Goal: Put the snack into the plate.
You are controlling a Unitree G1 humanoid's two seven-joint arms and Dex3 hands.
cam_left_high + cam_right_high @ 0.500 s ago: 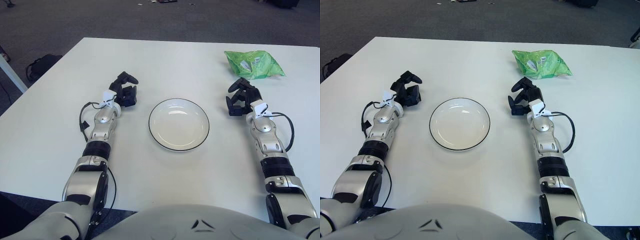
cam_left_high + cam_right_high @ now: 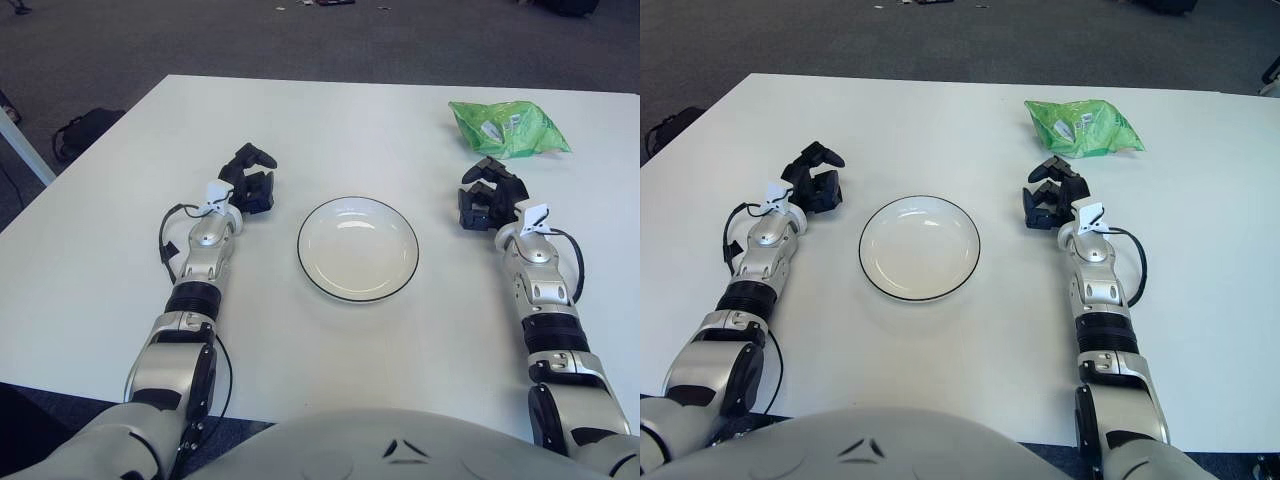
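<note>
Nearest, the plate [image 2: 357, 249] sits empty mid-bench between the idle left hand [image 2: 248, 185] and the right hand [image 2: 487, 200], fingers loosely curled on nothing; beyond, the snack [image 2: 508, 127] lies flat, long axis left-right, and its slack wrapper could slip a shallow pinch.

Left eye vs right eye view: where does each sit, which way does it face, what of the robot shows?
Left eye view: on the head, facing forward and down at the white table; shows both arms and chest.
Right eye view: just to its right, same aim; same body parts.
Shared: left hand, right hand, plate, green snack bag.
</note>
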